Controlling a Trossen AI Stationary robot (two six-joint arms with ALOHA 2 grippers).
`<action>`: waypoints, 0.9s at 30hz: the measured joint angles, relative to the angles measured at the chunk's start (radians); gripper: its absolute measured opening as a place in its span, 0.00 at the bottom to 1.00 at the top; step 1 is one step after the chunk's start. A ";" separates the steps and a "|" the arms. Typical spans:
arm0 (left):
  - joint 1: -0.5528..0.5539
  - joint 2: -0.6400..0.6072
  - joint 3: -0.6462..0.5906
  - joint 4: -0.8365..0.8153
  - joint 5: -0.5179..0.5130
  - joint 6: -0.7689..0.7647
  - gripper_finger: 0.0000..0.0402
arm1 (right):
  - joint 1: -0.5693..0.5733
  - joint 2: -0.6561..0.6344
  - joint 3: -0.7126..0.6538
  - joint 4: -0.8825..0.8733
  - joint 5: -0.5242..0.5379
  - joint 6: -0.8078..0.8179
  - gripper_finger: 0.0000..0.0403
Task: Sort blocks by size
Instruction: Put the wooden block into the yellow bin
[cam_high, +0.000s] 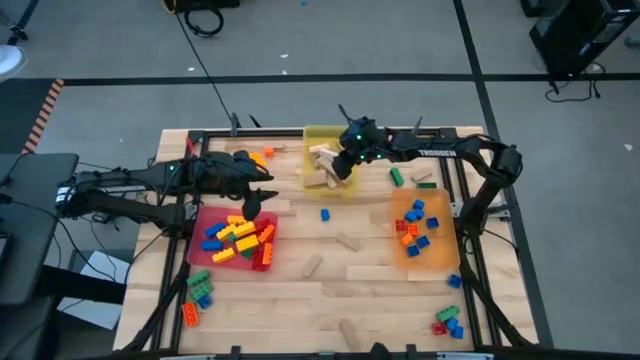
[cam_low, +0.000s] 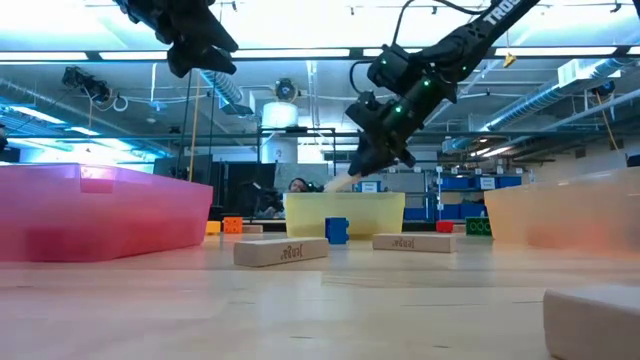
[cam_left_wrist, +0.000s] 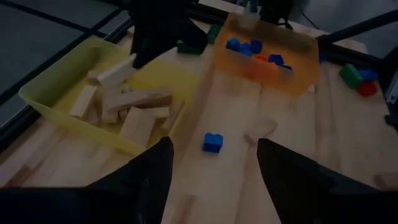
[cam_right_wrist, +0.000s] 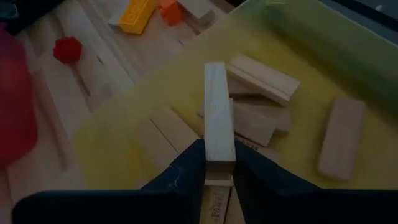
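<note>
My right gripper (cam_high: 345, 168) hangs over the yellow tray (cam_high: 322, 135) at the far middle, shut on a tan wooden block (cam_right_wrist: 216, 118). Several more wooden blocks (cam_right_wrist: 261, 78) lie flat in that tray. In the low view the held block (cam_low: 338, 183) juts down from the gripper toward the tray's rim (cam_low: 345, 200). My left gripper (cam_left_wrist: 214, 171) is open and holds nothing. It hovers above the far edge of the red tray (cam_high: 205, 225), which holds yellow, red and blue bricks. A small blue brick (cam_left_wrist: 212, 142) sits on the table ahead of it. My right gripper pinches the wooden block's near end (cam_right_wrist: 219, 165) between its two fingers, on its two long faces. The fingers (cam_right_wrist: 186, 171) slant down from the table's right and lie along the block. The block sticks out past the fingertips, tilted downward, clear of the blocks in the tray.
An orange tray (cam_high: 445, 255) at the right holds blue and red bricks. Loose wooden blocks (cam_high: 347, 241) lie on the middle of the table. Brick clusters sit at the near left (cam_high: 197, 295) and near right (cam_high: 448, 320). Orange and yellow bricks (cam_high: 258, 155) lie left of the yellow tray.
</note>
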 joint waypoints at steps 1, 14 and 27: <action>0.000 0.000 0.000 -0.001 -0.003 0.000 0.60 | 0.000 0.000 -0.002 0.003 0.000 -0.013 0.24; 0.000 0.000 0.000 -0.003 -0.043 -0.010 0.60 | -0.014 -0.005 -0.004 0.013 0.016 -0.069 0.40; -0.031 -0.032 0.000 -0.090 -0.060 0.006 0.60 | 0.083 -0.230 -0.004 -0.169 -0.005 -0.163 0.58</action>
